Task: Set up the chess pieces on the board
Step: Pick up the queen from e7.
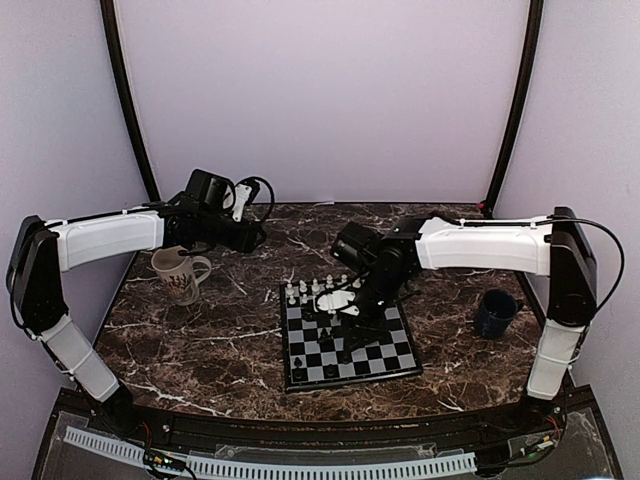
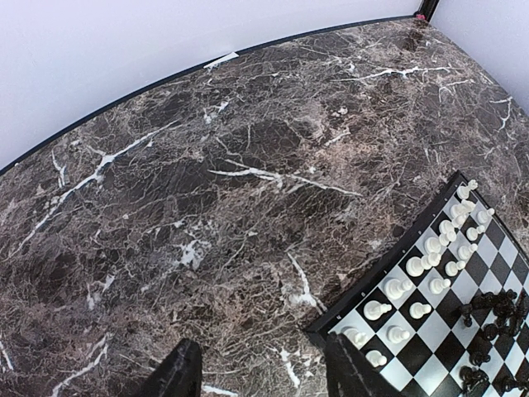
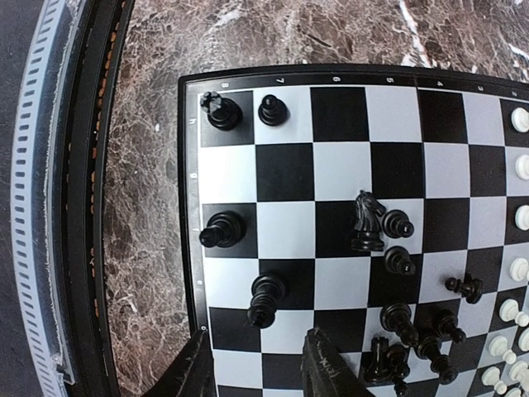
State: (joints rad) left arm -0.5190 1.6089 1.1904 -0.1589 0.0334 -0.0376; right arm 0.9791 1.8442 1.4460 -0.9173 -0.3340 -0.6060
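Right jaws hang spread over the black-and-grey checked board [image 3: 339, 165]; left jaws, spread too, over the brown marble counter [image 2: 207, 207]. One tiny black piece [image 3: 467, 288] maybe lies tipped.

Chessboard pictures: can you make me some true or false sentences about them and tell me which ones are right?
1. The white pieces stand along the edge of the board farthest from the arms. True.
2. The black pieces stand in neat rows. False: most crowd together mid-board, and only a few stand near the edge.
3. The right gripper hangs over the board. True.
4. The left gripper holds a white piece. False: it is open and empty, over the bare table beside the board.
5. Both mugs are blue. False: there is a dark blue mug and a beige mug.
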